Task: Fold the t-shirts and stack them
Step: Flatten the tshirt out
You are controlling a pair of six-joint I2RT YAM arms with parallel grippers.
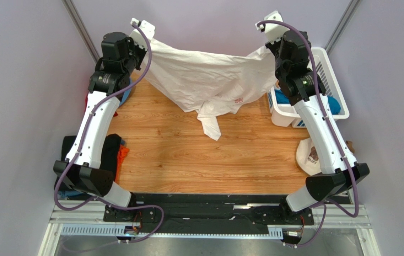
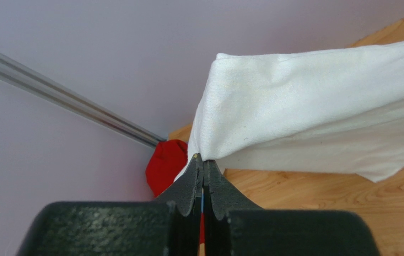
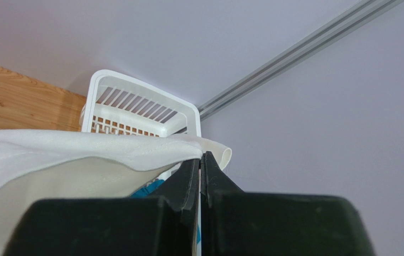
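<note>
Shirt-spreading is the step in hand, by my reading, and the wooden worktop (image 1: 188,160) is where the cloth has to land. White t-shirt (image 1: 204,74) hangs over the far edge, strung between the two arms and sagging in the middle, with a twisted tail drooping toward the wood; touching it or just above, I can't tell. Left gripper (image 2: 203,160) has its jaws pinched tight on one corner of the cloth above the far left corner. Right gripper (image 3: 199,157) is pinched just as tight on the opposite corner, over the white laundry basket (image 1: 329,58) at the far right edge. To do this well, I'd hold both pinches level and draw the arms apart until the sag goes. Then I'd bring the cloth toward the near edge and lower it so the tail lays out flat instead of bunching underneath, minding the basket rim on the right. Now the unknowns. Hem or shoulders in the jaws? Can't be told. Black garment (image 1: 110,146) and orange garment (image 1: 122,154) at the left edge sit mostly behind the left arm, folded or not I can't say. Teal cloth (image 1: 335,104) in the basket is half hidden by the right arm. Red cloth (image 2: 166,160) at the far left corner is just a lump. Small red print (image 1: 238,100) on the shirt is too crumpled to read.
</note>
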